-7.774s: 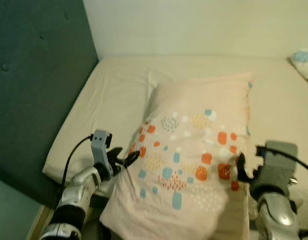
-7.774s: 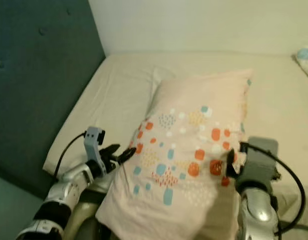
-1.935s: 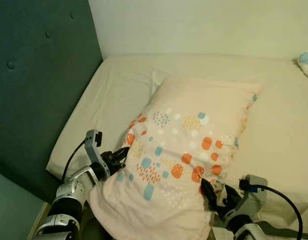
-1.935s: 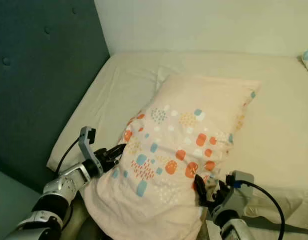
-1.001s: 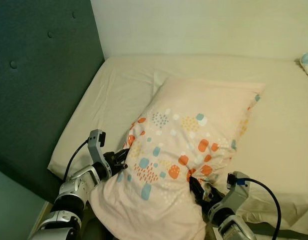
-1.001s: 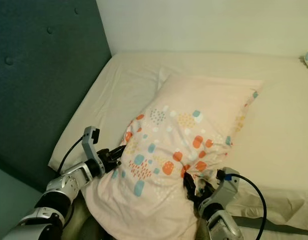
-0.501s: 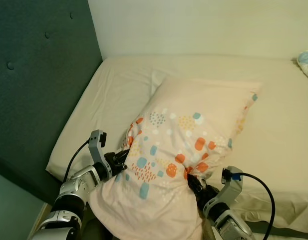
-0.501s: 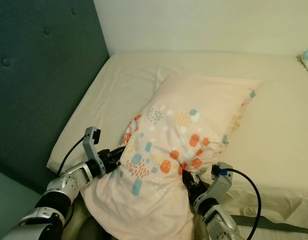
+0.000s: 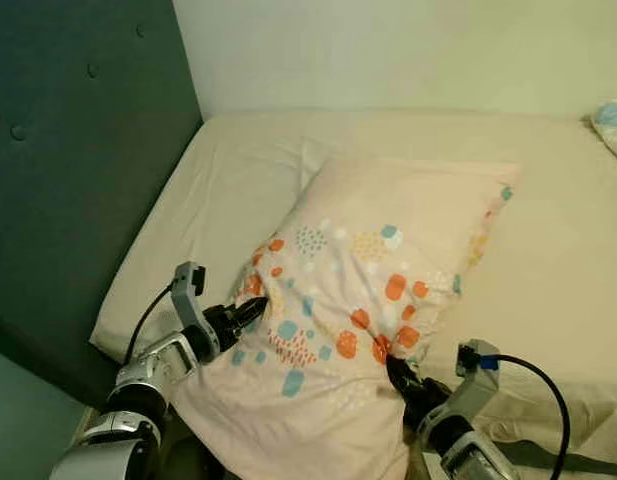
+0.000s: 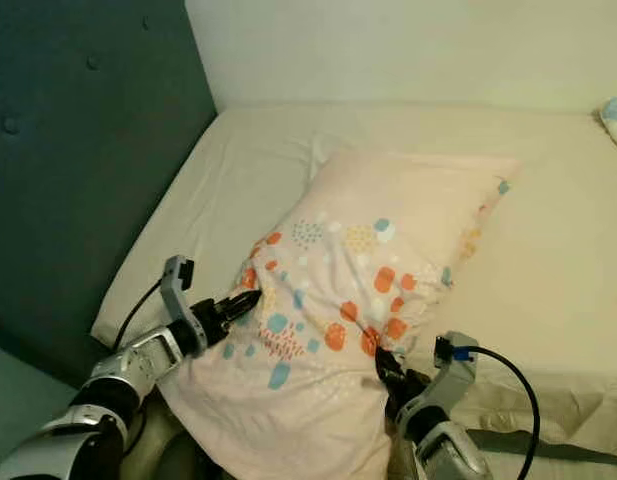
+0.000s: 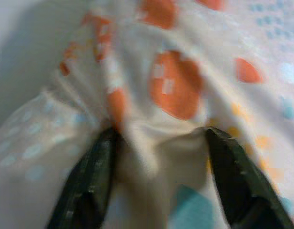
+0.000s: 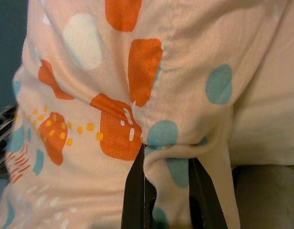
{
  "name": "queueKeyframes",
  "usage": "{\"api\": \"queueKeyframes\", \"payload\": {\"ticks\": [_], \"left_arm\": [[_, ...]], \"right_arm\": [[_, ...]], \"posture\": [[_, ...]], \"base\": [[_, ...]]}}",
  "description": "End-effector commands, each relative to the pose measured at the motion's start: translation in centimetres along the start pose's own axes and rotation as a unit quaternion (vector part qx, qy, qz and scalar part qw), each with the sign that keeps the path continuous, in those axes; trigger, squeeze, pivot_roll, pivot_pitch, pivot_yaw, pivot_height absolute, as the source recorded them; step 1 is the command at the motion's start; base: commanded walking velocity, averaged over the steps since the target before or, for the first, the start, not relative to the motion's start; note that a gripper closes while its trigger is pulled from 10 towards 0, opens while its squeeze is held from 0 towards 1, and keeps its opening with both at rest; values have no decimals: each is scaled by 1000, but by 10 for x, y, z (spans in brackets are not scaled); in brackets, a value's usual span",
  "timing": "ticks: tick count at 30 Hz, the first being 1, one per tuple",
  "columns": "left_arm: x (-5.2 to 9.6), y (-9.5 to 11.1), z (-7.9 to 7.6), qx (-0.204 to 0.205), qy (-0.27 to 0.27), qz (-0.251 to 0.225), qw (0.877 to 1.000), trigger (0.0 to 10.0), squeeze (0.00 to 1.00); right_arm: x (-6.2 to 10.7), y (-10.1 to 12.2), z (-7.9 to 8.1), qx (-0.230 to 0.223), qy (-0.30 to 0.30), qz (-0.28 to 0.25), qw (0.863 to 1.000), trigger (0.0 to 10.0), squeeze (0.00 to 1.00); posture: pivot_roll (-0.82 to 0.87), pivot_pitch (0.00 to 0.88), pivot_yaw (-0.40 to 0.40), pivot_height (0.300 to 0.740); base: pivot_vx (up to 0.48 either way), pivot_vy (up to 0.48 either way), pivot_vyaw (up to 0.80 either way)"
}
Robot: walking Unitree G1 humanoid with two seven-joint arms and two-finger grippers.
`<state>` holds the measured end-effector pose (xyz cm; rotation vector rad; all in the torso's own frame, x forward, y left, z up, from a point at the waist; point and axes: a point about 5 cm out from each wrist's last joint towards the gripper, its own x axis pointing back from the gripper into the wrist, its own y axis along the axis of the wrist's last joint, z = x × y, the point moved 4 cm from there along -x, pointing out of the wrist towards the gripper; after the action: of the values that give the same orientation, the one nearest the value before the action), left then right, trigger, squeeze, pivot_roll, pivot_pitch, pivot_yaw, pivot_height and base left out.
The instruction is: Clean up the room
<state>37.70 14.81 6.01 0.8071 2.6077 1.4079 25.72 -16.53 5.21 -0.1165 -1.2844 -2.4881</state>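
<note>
— Cream sheets cover the bed (image 9: 238, 180), with a dark headboard (image 9: 78, 170) on the left. Where's the pillow (image 9: 388, 270)?

— Lying across the bed's near left part, its near end overhanging the edge. The left gripper (image 9: 240, 316) has its fingers clamped on a fold midway along the left edge; the right gripper (image 9: 400, 378) pinches bunched fabric at the near right edge.

— How will it handle?

— Light and soft, I'd judge, and it will sag between the grips. Gathered cloth at opposite edges looks the best hold.
</note>
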Motion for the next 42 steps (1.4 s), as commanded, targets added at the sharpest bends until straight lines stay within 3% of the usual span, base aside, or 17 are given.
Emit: {"api": "queueKeyframes", "payload": {"ticks": [1,4,5,10,13,19,24,33,35,37,38,39,41,42], "left_arm": [[10,-12,20,-4,58,20,998,10000,1000],[10,-13,22,-4,63,20,998,10000,1000],[10,-15,21,-7,62,23,998,10000,0],[11,-8,23,-18,70,2,997,10000,0],[14,8,32,-20,102,-34,994,10000,0],[20,19,44,-10,147,-60,987,10000,0],[11,5,34,-44,134,-28,990,10000,0],[-4,-21,11,-43,100,3,994,10000,0],[-10,-33,-7,21,34,21,999,10000,0],[-10,-33,-7,21,34,21,999,10000,0],[-12,-36,-16,64,-3,21,998,10000,0],[-12,-36,-16,64,-3,21,998,10000,0],[-13,-36,-29,132,-60,16,989,10000,0],[-13,-36,-29,132,-60,16,989,10000,0]], "right_arm": [[12,-7,-8,-12,-11,14,1000,0,0],[14,-7,-9,-13,-14,14,1000,0,0],[16,-7,-10,-13,-15,14,1000,0,0],[14,-4,0,-24,3,2,1000,0,0],[10,-2,7,-27,16,-1,1000,0,0],[15,-3,3,-21,13,8,1000,0,0],[27,-4,-14,-10,-27,15,999,0,0],[36,3,-21,-9,-69,-15,997,0,0],[36,5,-23,-11,-76,-19,997,0,0],[36,5,-23,-11,-76,-19,997,0,0],[36,6,-24,-14,-81,-22,996,0,0],[36,6,-24,-14,-81,-22,996,0,0],[36,7,-25,-16,-84,-24,996,0,0],[36,7,-25,-16,-84,-24,996,0,0]], "posture": [[-182,194,37,574],[-182,194,37,574],[-213,189,31,574],[-209,183,33,574],[-205,180,31,574],[-204,175,27,574],[-225,185,24,574],[-242,194,26,574],[-247,199,29,574],[-247,199,29,574],[-246,200,30,574],[-246,200,30,574],[-243,199,28,574],[-243,199,28,574]], "base": [[0,0,0],[0,0,0],[0,0,0],[0,0,0],[0,0,0],[0,0,0],[0,0,0],[0,0,0],[0,0,0],[0,0,0],[0,0,0],[0,0,0],[0,0,0],[0,0,0]]}}
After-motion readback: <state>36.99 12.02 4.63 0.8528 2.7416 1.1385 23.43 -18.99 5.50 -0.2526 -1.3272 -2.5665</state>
